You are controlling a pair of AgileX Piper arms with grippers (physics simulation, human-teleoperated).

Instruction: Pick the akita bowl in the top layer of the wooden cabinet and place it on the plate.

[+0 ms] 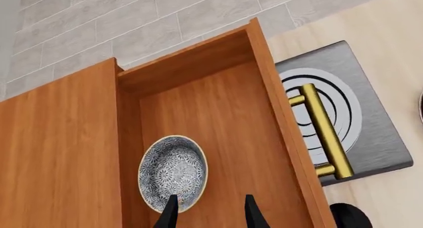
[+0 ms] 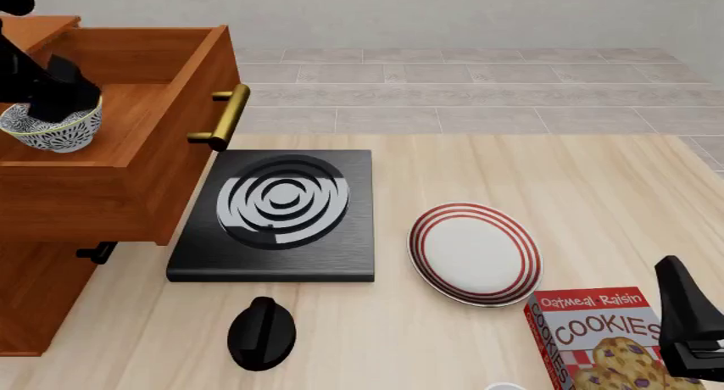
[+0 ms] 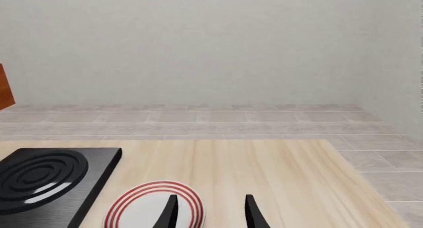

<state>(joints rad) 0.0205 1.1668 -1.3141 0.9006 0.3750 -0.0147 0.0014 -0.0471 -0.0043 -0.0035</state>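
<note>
Front view shows the top drawer (image 2: pixel 125 144) of the wooden cabinet (image 2: pixel 40 297) pulled out over the black stove (image 2: pixel 283 216), with the patterned bowl (image 2: pixel 51 129) sitting inside it. The left claw (image 2: pixel 57 89) is above the bowl, close to its rim; whether it touches is hard to tell.

From the left wrist camera, the two black fingertips (image 1: pixel 170 213) stand apart, released, one over the bowl's (image 1: pixel 173 172) near rim and the other over bare drawer floor (image 1: pixel 231 139). Nothing is grasped yet.

The main risk is a poor pinch. If the fingers close without straddling the rim, they may only nudge the bowl along the floor or tip it. Lifting is the next hazard: the drawer's front wall and brass handle (image 2: pixel 226 117) stand between the bowl and the red-ringed plate (image 2: pixel 476 253), so a low carry could knock the bowl loose onto the stove.

The right claw (image 3: pixel 210 213) is also spread, holding nothing, near the plate (image 3: pixel 153 208) and a cookie box (image 2: pixel 594 339).
</note>
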